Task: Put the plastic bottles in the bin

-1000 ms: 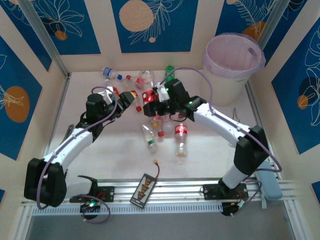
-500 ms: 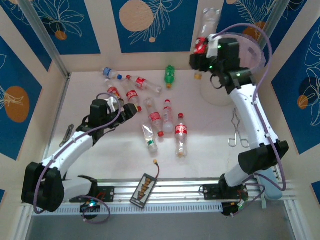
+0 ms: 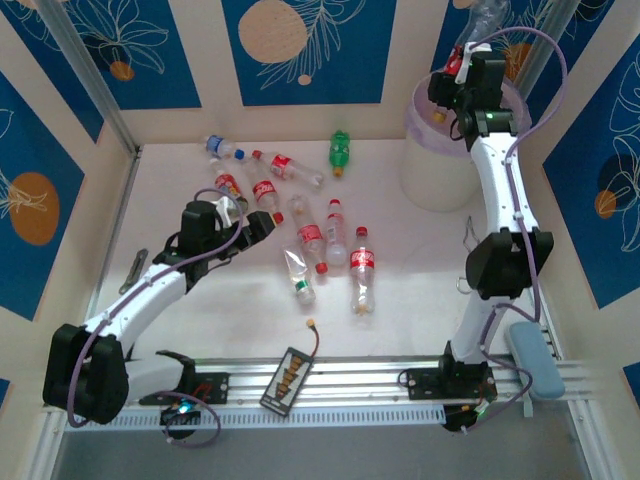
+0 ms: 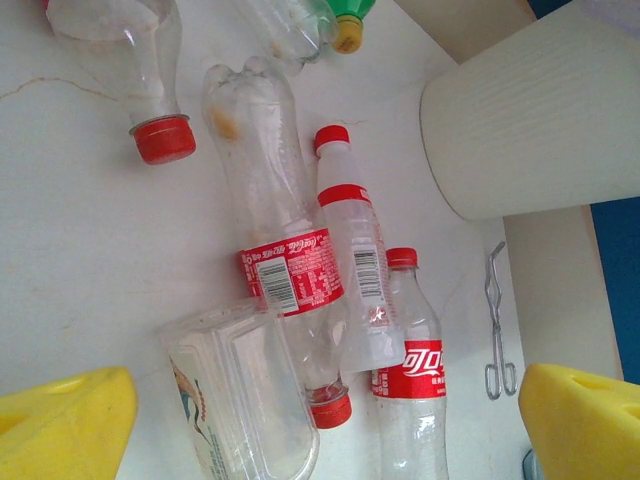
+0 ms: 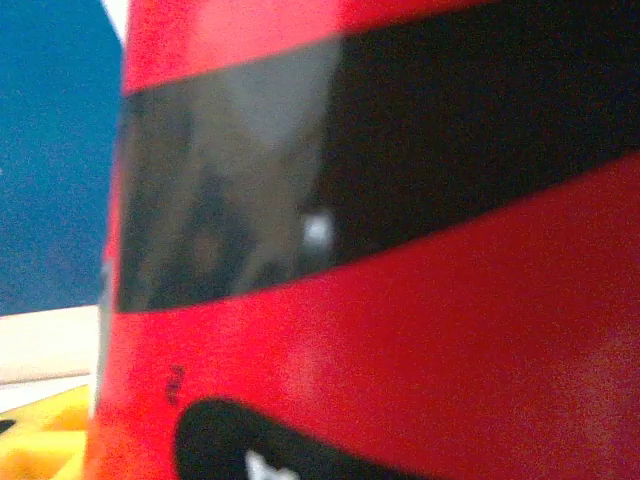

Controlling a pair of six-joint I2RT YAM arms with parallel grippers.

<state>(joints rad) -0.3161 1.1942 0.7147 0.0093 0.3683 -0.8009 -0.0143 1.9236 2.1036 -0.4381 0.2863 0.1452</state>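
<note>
Your right arm has swung from the pile up to the bin point(image 3: 437, 178), right pincer point(image 3: 462, 62) pinching a red-label bottle point(image 5: 400, 300) above its rim, so dropping looks next, while your left pincer point(image 3: 262, 222) hangs spread over the worktop point(image 3: 400, 290) leftovers point(image 3: 310, 238).

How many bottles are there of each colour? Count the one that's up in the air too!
Green bottle: 1
Blue-capped bottle: 1
Other clear bottles lying down: 7
Red-labelled bottle held up: 1
Total: 10 bottles
</note>
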